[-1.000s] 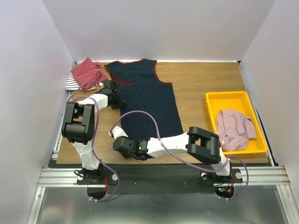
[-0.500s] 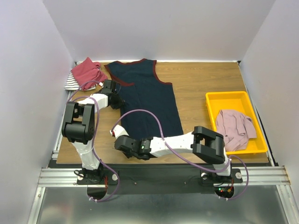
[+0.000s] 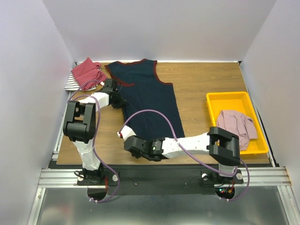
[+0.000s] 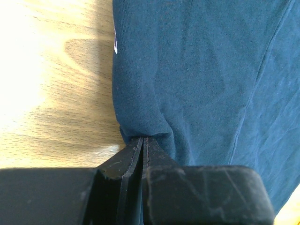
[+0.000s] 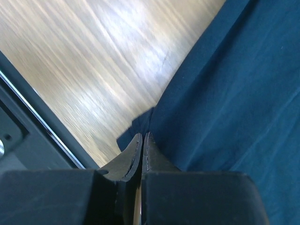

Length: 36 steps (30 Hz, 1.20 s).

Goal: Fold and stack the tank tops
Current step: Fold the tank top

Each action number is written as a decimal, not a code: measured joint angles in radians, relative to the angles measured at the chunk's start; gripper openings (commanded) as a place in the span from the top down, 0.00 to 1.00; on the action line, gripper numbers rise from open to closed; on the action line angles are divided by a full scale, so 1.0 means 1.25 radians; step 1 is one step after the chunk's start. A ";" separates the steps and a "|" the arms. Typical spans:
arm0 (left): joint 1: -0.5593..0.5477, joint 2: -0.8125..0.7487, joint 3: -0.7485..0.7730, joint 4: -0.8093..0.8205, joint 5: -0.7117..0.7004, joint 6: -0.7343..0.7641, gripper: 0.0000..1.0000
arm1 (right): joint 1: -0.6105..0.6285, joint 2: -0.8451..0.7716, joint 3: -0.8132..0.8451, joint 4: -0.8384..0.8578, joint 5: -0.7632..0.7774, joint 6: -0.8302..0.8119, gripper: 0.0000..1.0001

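Pinching the navy tank top (image 3: 150, 98) along its left side is what both arms are doing. The left gripper (image 3: 120, 103) has its jaws pressed together on the side seam below the armhole; in the left wrist view the cloth (image 4: 201, 70) puckers right where the fingertips (image 4: 143, 140) meet. The right gripper (image 3: 125, 136) is clamped on the bottom-left hem corner near the near edge of the table (image 3: 201, 79), and in its wrist view a small tab of navy (image 5: 225, 93) pokes out beside the closed tips (image 5: 142, 138).

I read these two holds as the setup for a lengthwise fold: with one whole side held at two points, I can lift it and carry it across towards the right edge without the middle sagging too much. The top lies flat and face down, neck towards the far edge, hem towards me, roughly mid-table and left of centre.

Around it, the red tank top (image 3: 88, 71) sits crumpled at the far-left corner on top of the striped one (image 3: 70, 84), just beside the navy shoulder strap, close enough that I would watch the left arm's elbow there. The pale pink top (image 3: 234, 126) lies bunched in the yellow tray (image 3: 209, 110) by the right edge, well apart. The right arm reaches low across the near edge, and its purple cable (image 3: 154, 115) loops over the navy cloth; I judge that the likeliest snag when the side comes over.
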 measured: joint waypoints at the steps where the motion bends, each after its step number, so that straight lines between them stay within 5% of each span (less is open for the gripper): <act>1: 0.000 0.002 0.003 -0.003 0.001 0.000 0.87 | 0.001 -0.005 -0.011 0.000 -0.003 -0.006 0.99; 15: -0.001 0.015 0.018 -0.001 0.021 -0.001 0.87 | 0.092 -0.008 -0.055 0.002 -0.081 -0.054 0.62; 21: 0.000 0.016 0.018 0.004 0.021 -0.001 0.86 | 0.112 -0.039 -0.089 -0.006 -0.119 -0.041 0.62; 26: 0.002 0.013 0.017 0.005 0.025 0.005 0.75 | 0.094 -0.123 -0.107 -0.018 -0.045 0.003 0.61; 30: 0.002 -0.004 0.016 -0.006 0.033 0.030 0.64 | 0.032 -0.201 -0.107 -0.015 0.007 0.052 0.60; 36: 0.002 -0.105 0.016 -0.029 0.042 0.052 0.63 | -0.113 -0.230 -0.108 -0.018 0.027 0.136 0.60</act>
